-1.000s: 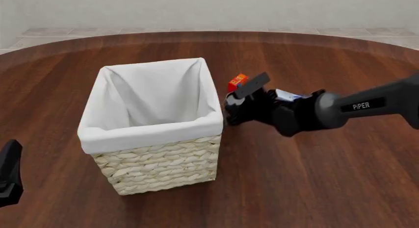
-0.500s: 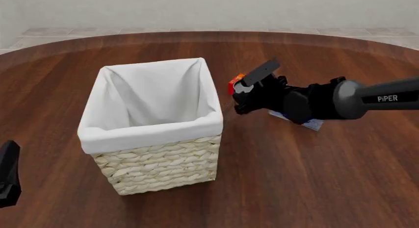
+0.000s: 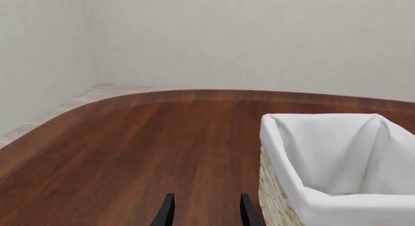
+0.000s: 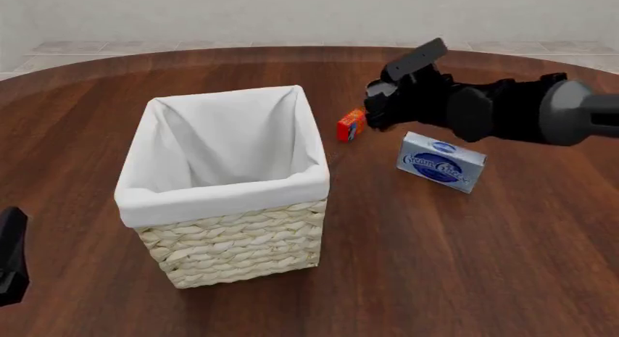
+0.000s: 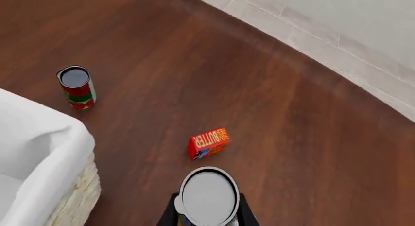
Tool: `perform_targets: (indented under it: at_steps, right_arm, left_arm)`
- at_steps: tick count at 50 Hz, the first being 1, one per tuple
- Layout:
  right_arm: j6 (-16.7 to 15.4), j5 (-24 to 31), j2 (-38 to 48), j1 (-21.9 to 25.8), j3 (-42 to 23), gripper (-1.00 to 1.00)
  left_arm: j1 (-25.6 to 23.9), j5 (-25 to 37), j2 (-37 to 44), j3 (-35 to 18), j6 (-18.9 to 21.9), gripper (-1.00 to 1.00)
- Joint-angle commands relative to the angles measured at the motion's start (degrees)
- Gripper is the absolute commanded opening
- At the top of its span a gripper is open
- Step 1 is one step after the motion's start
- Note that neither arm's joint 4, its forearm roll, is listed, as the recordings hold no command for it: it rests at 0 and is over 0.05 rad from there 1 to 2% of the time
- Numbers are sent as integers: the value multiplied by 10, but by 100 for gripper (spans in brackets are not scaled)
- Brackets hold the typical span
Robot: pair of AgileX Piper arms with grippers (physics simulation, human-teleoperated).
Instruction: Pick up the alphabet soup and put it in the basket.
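Silver-topped alphabet soup [image 5: 207, 196], right gripper [image 5: 207, 214] clamped

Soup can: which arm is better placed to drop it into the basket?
Right. On the right arm the jaws clamp the alphabet soup, lifted beside the basket. The left arm is low at the near edge, jaws open, empty.

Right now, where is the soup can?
The soup can is held in the right gripper, lifted above the table, just right of the basket, near the butter box.
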Motion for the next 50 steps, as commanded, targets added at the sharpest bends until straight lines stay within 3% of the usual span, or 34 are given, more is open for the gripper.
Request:
perform_targets:
  at_steps: [1,12,36,50]
  right_arm:
    - [47,67,-8,-43,-70,-100]
    - [73,137,-21,-51,-124,-100]
    - [56,231,-52,-48,-209,-100]
    - [49,256,-49,6,-242,-100]
  left_arm:
    - [1,3,-2,-5,-2,100]
    - [0,6,-2,-9,-4,100]
    - [1,12,-1,-16,-7,100]
    - [-3,11,-2,-13,-8,100]
